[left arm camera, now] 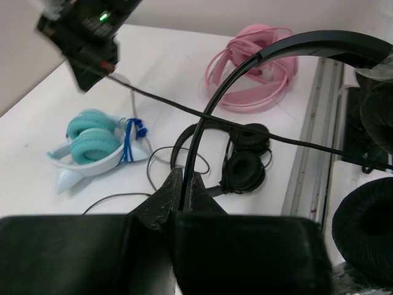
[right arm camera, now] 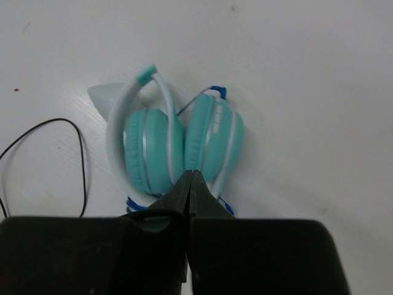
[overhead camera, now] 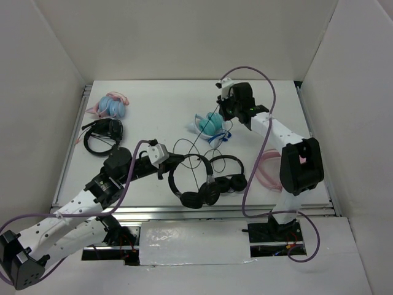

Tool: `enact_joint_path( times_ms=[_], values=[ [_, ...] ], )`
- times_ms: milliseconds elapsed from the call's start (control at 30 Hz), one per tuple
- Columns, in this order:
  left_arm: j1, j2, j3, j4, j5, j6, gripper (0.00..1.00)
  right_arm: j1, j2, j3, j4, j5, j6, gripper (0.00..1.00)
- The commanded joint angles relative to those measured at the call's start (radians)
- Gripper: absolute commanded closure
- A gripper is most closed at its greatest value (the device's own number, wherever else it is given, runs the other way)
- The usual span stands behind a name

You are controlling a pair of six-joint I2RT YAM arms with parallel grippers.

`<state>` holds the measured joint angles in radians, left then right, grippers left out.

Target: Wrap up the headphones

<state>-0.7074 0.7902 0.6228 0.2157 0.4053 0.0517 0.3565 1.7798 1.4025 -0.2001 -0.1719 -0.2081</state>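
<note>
The left hand [left arm camera: 184,179] is pressed together on the thin headband of the headphones [left arm camera: 307,42]. We see the band rise from between the fingers and arc away to the hand's right. One padded earcup [left arm camera: 363,233] sits close beside the hand on that side.

Just beyond the fingertips, a second black pair [left arm camera: 245,161] lies on the surface [left arm camera: 172,61]. The cable [left arm camera: 245,126] runs taut above that pair, crossing ahead of the hand from far left to right. Farther off, ahead and to the right, we note a pink pair [left arm camera: 258,67].

The right hand [right arm camera: 190,175] is closed fingertip to fingertip. As seen from the left wrist view, it pinches the far end of that cable. Directly beyond its fingertips, the teal-and-white pair [right arm camera: 178,141] lies on the surface.
</note>
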Motion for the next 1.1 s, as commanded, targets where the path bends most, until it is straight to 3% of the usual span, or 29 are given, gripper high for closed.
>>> enact_joint_path(
  times_ms=[0,400,533,833,933,1067],
  values=[
    [-0.015,-0.019,0.049,0.018,-0.075,-0.016,1.0,-0.067,-0.143,-0.057,0.177,0.005,0.082,1.0],
    [-0.018,-0.005,0.043,-0.01,-0.123,-0.029,1.0,-0.194,-0.214,0.003,0.087,0.005,0.064,1.0],
    [-0.02,-0.019,0.04,-0.018,-0.099,-0.023,1.0,-0.206,-0.194,0.006,0.067,0.035,0.059,1.0],
    [-0.018,-0.059,0.047,0.066,-0.048,-0.042,1.0,-0.177,-0.129,-0.017,0.04,-0.058,0.078,1.0],
    [-0.018,-0.049,0.093,0.12,-0.161,-0.159,1.0,-0.136,-0.112,-0.048,0.074,-0.095,0.123,1.0],
    [-0.012,0.006,0.242,0.041,-0.519,-0.249,1.0,-0.07,-0.126,-0.178,0.168,-0.103,0.206,1.0]
  ],
)
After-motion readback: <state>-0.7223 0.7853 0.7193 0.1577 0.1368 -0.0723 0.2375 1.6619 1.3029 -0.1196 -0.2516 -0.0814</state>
